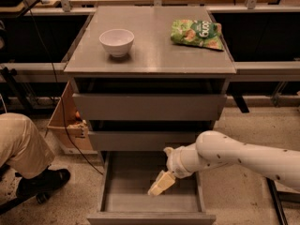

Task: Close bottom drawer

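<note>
The bottom drawer of the grey cabinet is pulled far out towards me. Its long shallow grey tray is open and looks empty. My gripper is cream-coloured and points down and left. It hangs inside the open tray, a little right of its middle, behind the drawer's front panel. My white arm reaches in from the right, over the drawer's right side. The middle drawer front and the top drawer front sit above, nearly flush with the cabinet.
On the cabinet top stand a white bowl and a green snack bag. A seated person's leg and black shoe are at the left. A cardboard box stands beside the cabinet. Workbenches run behind.
</note>
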### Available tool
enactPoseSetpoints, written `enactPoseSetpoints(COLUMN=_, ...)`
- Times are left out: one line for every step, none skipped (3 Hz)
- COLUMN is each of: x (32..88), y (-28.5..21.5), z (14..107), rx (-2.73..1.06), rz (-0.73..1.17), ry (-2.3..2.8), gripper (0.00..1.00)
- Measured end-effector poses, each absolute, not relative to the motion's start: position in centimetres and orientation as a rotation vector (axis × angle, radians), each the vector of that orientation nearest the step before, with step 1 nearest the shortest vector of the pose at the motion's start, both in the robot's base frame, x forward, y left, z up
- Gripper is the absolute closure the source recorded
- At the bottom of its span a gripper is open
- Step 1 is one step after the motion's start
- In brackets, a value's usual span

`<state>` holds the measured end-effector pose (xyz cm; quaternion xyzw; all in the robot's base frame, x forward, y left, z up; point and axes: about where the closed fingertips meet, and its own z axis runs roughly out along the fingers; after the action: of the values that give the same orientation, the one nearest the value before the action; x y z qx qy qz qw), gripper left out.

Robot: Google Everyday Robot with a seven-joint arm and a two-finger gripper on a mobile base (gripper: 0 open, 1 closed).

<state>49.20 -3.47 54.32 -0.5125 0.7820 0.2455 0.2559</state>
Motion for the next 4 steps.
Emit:
enactPoseSetpoints(x=49.0, y=-0.7, z=49.5, rx=-1.375, rz=0.725, ry=2.112, gripper=0.00)
enactPoseSetpoints(x=49.0, y=-0.7, z=49.5, rx=-1.375, rz=0.725, ry=2.112, gripper=0.00)
enactPoseSetpoints(x=49.2, y=-0.5, z=48.3, rx=-1.427, rz=0.630, ry=2.136, gripper=0.00)
enactPoseSetpoints(x=48.7, y=-3.6, z=43.4, rx=-1.500, rz=0.369, ry=2.236, gripper=0.00)
